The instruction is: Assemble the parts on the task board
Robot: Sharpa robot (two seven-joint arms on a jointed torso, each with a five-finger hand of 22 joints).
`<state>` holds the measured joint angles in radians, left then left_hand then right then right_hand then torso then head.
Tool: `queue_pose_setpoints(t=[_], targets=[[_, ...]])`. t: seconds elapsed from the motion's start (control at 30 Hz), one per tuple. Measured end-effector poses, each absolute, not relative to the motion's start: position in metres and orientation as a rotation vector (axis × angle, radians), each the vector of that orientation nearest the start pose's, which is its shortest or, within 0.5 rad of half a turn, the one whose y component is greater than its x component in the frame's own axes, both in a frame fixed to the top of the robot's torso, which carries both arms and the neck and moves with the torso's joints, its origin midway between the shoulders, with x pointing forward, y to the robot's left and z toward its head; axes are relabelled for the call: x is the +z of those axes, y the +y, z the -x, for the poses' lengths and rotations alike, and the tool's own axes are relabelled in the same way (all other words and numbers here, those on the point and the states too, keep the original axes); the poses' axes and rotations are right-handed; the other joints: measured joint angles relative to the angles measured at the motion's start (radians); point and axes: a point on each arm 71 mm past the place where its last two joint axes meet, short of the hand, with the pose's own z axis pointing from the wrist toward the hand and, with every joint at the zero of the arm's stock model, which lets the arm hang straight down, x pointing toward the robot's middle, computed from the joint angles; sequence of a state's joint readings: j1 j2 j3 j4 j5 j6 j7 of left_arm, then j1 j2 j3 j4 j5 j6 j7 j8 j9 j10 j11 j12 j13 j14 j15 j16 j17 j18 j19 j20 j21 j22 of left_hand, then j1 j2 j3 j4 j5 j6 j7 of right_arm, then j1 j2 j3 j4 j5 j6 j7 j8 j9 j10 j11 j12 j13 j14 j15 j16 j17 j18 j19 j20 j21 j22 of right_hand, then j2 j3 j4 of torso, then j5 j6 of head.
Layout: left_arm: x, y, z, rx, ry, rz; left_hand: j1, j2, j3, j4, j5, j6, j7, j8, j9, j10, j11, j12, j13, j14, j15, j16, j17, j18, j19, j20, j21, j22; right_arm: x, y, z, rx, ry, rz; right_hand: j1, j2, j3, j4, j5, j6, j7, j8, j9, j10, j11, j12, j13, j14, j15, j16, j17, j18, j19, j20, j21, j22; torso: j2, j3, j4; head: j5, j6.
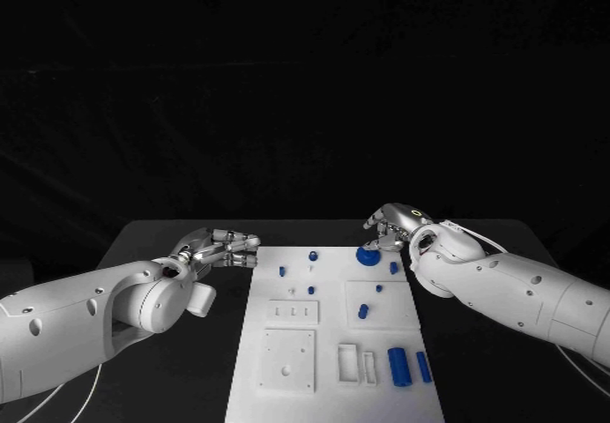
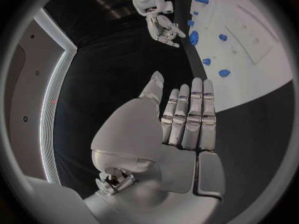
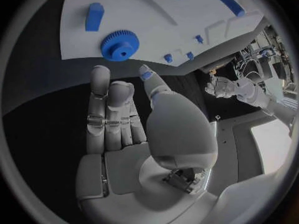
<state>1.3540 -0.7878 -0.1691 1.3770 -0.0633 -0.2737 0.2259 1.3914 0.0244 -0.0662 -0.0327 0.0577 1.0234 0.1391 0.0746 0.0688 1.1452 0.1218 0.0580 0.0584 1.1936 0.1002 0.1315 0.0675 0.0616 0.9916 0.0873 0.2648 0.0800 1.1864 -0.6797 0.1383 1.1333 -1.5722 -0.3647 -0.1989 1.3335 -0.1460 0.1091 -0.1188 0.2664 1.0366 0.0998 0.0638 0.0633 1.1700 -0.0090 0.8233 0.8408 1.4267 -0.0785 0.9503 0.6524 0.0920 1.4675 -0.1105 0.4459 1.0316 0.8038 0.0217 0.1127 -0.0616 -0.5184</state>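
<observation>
Hovering with both hands empty at the task board [image 1: 333,370].
Blue gear [image 3: 119,45] lies just beyond right hand [image 3: 134,129] fingers [image 3: 99,92], untouched; left hand [image 2: 181,129] fingers [image 2: 194,104] straight, apart.

From the head camera you look steeply down on the white board [image 1: 337,330], far end at twelve o'clock. Each wrist camera sits close behind its own palm, facing the board's far end; all three share the blue gear [image 1: 368,256].

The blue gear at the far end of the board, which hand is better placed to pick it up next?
Probably the right hand: it hovers open beside the blue gear at the task board's far right corner. The left hand, also open, sits off the board's opposite edge.
</observation>
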Motion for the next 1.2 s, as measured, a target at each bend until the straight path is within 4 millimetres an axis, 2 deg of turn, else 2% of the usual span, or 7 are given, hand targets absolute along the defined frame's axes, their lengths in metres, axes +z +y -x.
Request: queue_pose_setpoints(t=[0.23,0.4,0.57,0.7,0.87,1.2], targets=[[-0.165,0.225,-0.527,-1.346,1.579,1.036,0.000,0.000,0.003,-0.003,0.000,-0.004,0.004,0.000,0.000,0.000,0.000,0.000,0.000,0.000,0.000,0.000,0.000,0.000,0.000,0.000,0.000,0.000,-0.161,-0.253,-0.575,0.328,1.563,-0.049,-0.009,0.009,-0.014,-0.005,0.018,-0.005,0.003,0.000,0.000,0.032,0.005,0.130,0.161,0.000,0.000,0.033,0.108,0.000,-0.001,0.004,0.121,0.106,0.001,-0.0003,0.0013,-0.002,-0.002],[-0.166,0.225,-0.527,-1.347,1.581,1.035,0.000,0.000,0.003,-0.003,0.000,-0.004,0.003,-0.005,-0.001,0.000,0.000,0.000,0.000,0.000,0.000,0.000,0.000,0.000,0.000,0.000,0.000,0.000,-0.165,-0.255,-0.577,0.319,1.597,-0.050,-0.009,0.009,-0.021,0.002,0.028,-0.014,0.008,0.000,0.000,0.054,0.007,0.194,0.233,0.000,0.000,0.072,0.191,0.000,-0.004,0.007,0.185,0.170,0.003,0.0026,0.0031,-0.007,-0.003],[-0.166,0.224,-0.528,-1.348,1.582,1.035,0.000,0.000,0.003,-0.003,0.000,-0.008,0.008,-0.005,-0.001,0.000,0.000,0.000,0.000,0.000,0.000,0.000,0.000,0.000,0.000,0.000,0.000,0.000,-0.169,-0.256,-0.578,0.314,1.622,-0.050,-0.009,0.009,-0.016,0.006,0.032,-0.014,0.008,0.000,0.000,0.054,0.007,0.195,0.242,0.000,0.000,0.073,0.218,0.000,-0.001,0.011,0.188,0.194,0.004,0.0060,0.0033,-0.010,0.008],[-0.166,0.224,-0.528,-1.349,1.583,1.034,0.000,0.000,0.003,-0.003,0.000,-0.009,0.009,-0.005,-0.001,0.000,0.000,0.000,0.000,0.000,0.000,0.000,0.000,0.000,0.000,0.000,0.000,0.000,-0.171,-0.257,-0.578,0.310,1.633,-0.052,-0.009,0.009,-0.015,0.007,0.032,-0.014,0.008,0.000,0.000,0.054,0.007,0.195,0.243,0.003,0.003,0.077,0.229,0.000,-0.001,0.011,0.188,0.203,0.004,0.0060,0.0034,-0.009,0.011],[-0.166,0.224,-0.528,-1.349,1.583,1.034,0.000,0.000,0.003,-0.003,0.000,-0.009,0.009,-0.005,-0.001,0.000,0.000,0.000,0.000,0.000,0.000,0.000,0.000,0.000,0.000,0.000,0.000,0.000,-0.172,-0.258,-0.579,0.307,1.643,-0.054,-0.012,0.012,-0.015,0.007,0.032,-0.008,0.007,0.000,0.000,0.054,0.007,0.195,0.245,0.004,0.004,0.077,0.235,0.000,-0.001,0.011,0.195,0.209,0.004,0.0060,0.0034,-0.002,0.009],[-0.166,0.225,-0.528,-1.348,1.582,1.034,0.000,0.000,0.003,-0.003,0.000,-0.009,0.009,-0.005,-0.001,0.000,0.000,0.000,0.000,0.000,0.000,0.000,0.000,0.000,0.000,0.000,0.000,0.000,-0.176,-0.257,-0.579,0.314,1.657,-0.056,-0.019,0.019,0.012,-0.002,0.036,0.004,0.004,0.000,0.000,0.054,0.007,0.203,0.251,0.004,0.004,0.082,0.251,-0.001,-0.001,0.011,0.195,0.232,0.004,0.0063,0.0027,-0.001,0.000]])
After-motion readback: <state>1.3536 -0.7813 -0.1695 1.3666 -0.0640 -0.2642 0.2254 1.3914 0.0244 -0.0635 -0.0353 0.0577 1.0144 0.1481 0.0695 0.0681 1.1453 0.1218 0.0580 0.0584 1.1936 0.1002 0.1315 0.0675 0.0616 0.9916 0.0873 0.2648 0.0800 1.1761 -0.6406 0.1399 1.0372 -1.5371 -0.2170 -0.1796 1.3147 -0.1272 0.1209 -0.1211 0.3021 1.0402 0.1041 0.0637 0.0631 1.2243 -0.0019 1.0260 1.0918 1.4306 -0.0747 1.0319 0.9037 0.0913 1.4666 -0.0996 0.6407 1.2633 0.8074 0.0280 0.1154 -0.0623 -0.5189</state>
